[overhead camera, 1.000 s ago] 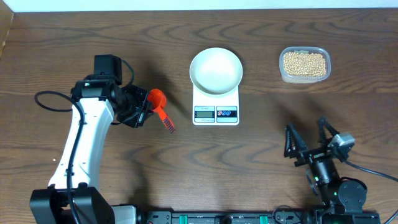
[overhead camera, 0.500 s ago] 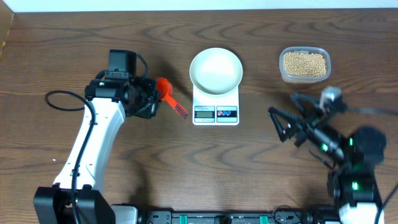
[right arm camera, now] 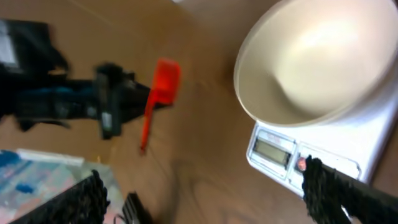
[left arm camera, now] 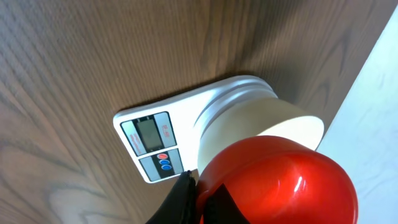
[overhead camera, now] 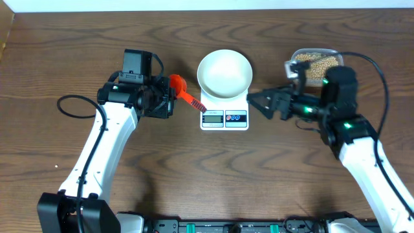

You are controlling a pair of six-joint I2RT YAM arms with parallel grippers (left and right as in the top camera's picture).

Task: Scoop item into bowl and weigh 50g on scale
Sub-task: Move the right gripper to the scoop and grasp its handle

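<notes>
I see the scale [overhead camera: 224,111] flanked.
My left tool [overhead camera: 167,103] pinches the scoop [overhead camera: 183,91]; right tool [overhead camera: 260,103] spread, arm overlapping the tub [overhead camera: 309,55].

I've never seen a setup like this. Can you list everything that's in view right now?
bowl: one, white, empty, on the scale.
scale: one, white, middle of the table.
scoop: one, red, left of the bowl, in the left gripper.
tub: one, clear, right of the bowl.
beans: many, pale tan, in the tub.
table: one, brown wood.
left gripper: one, black, shut on the scoop.
right gripper: one, black, open, right of the scale.
</notes>
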